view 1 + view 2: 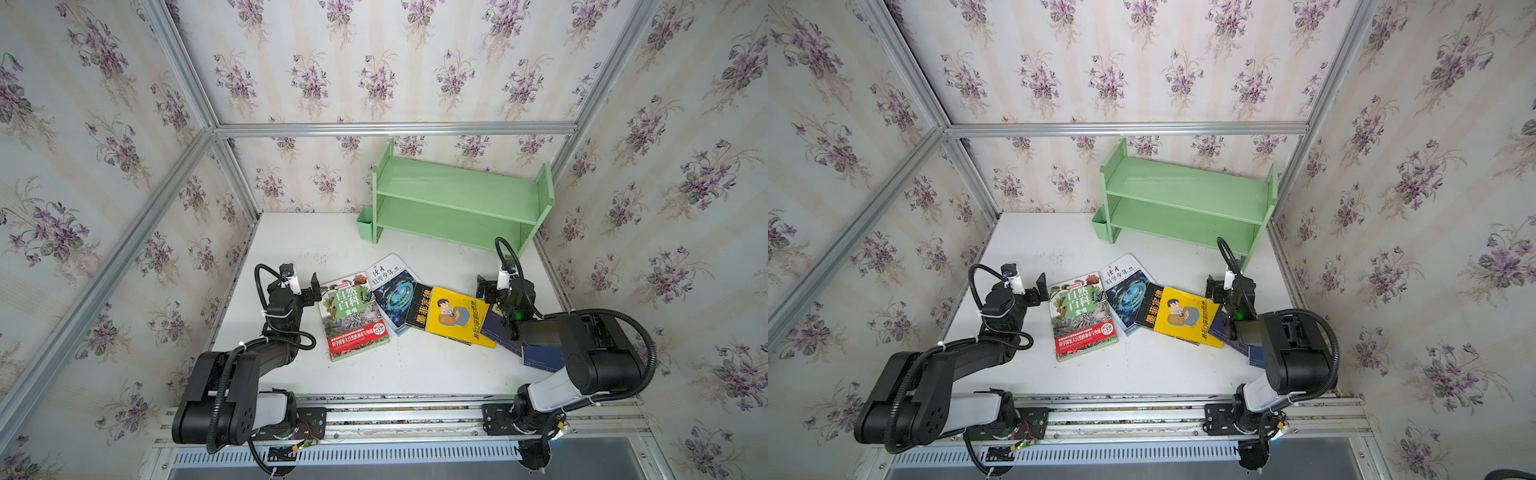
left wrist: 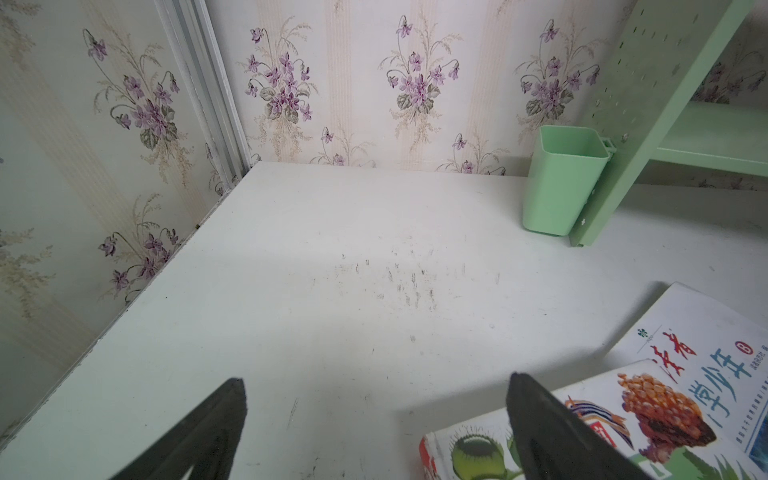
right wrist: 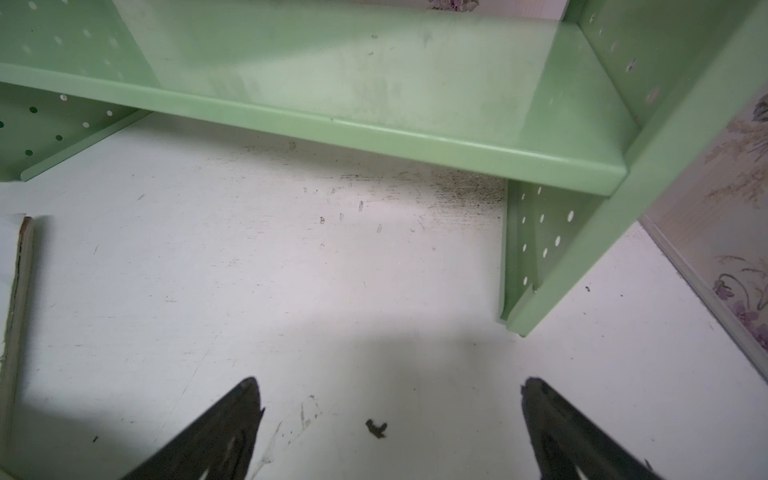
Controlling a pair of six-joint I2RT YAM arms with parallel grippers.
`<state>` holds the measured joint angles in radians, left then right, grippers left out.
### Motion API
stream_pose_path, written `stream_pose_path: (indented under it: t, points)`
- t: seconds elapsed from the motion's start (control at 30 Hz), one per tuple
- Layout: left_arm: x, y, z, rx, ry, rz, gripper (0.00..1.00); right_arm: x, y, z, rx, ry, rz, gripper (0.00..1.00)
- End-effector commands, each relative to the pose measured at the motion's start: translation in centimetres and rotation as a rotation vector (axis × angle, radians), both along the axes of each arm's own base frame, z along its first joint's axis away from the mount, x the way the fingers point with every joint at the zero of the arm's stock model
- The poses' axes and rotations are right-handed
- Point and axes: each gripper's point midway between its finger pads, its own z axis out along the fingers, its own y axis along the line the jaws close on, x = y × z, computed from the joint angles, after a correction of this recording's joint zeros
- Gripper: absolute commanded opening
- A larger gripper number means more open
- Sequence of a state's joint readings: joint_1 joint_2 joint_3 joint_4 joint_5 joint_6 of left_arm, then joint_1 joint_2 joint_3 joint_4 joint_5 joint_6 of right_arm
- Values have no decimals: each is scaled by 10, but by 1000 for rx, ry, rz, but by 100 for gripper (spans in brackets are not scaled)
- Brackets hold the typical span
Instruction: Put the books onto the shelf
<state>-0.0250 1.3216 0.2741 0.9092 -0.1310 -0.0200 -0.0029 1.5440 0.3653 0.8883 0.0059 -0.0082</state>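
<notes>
Clock positions were read from the table's (image 1: 374, 374) middle in both top views, 12 o'clock being the back wall.

The shelf (image 1: 457, 195) stood upright at 1 o'clock against the back wall. Its small cup (image 1: 365, 224) was fixed to the end panel on the 9 o'clock side.

The books lay flat on the table in an overlapping row from 9 to 4 o'clock:
- The green nature book (image 1: 353, 316) lay at 9 o'clock, overlapping the white-blue swirl book (image 1: 392, 291).
- The black book (image 1: 417, 307) came next in the row.
- The yellow book (image 1: 455, 318) lay at 3 o'clock, covering part of the black one.
- The navy books (image 1: 540, 359) lay at 4 o'clock, partly hidden under the right arm (image 1: 582, 353).

The left gripper (image 2: 375, 378) stood at 9 o'clock, just beside the green nature book. Its jaws were spread wide and held nothing. One finger (image 2: 552, 432) sat over that book's far corner, not touching it.

The right gripper (image 3: 389, 380) stood at 3 o'clock, facing the shelf's lower tier. Its jaws were spread wide over bare table and held nothing.
</notes>
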Motion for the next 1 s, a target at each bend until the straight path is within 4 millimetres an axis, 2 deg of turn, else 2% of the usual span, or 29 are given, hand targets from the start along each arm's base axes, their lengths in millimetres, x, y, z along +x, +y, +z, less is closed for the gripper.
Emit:
stream_pose_path:
  t: [0.0, 0.67, 0.8, 0.93, 0.97]
  points:
    - [2, 1, 9, 15, -33, 2, 100, 5, 1, 13, -6, -54, 5, 100]
    - [2, 0, 9, 15, -33, 1, 100, 5, 0, 14, -8, -54, 1, 100]
    - [2, 3, 14, 12, -46, 14, 100, -3, -8, 24, -8, -90, -49, 100]
    - [7, 10, 23, 1, 53, 60, 100, -8, 4, 35, 10, 1, 19, 100]
    - [8, 7, 33, 1, 65, 46, 100, -8, 7, 45, 34, 19, 23, 100]
